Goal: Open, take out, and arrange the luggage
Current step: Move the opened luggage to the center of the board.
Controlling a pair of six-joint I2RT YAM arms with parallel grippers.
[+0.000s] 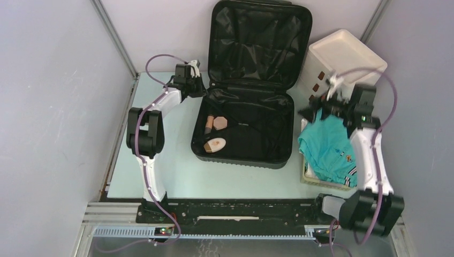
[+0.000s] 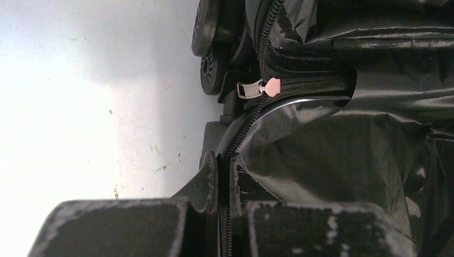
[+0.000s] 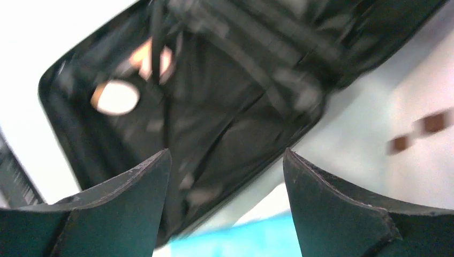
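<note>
Luggage (image 1: 251, 134): open at mid-table, lid propped against rear wall. Shell likely rigid, bulky, slick; lining soft, limp. Take hold at rim, not lining. Left gripper (image 2: 225, 163): closed tight on zip edge near hinge corner. Right gripper (image 3: 227, 155): spread wide, empty, above teal garment (image 1: 326, 147).

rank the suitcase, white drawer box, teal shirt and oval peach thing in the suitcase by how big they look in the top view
1. suitcase
2. white drawer box and teal shirt: they look about alike, and the box top is nearer the camera, so not ranked
3. oval peach thing
</note>
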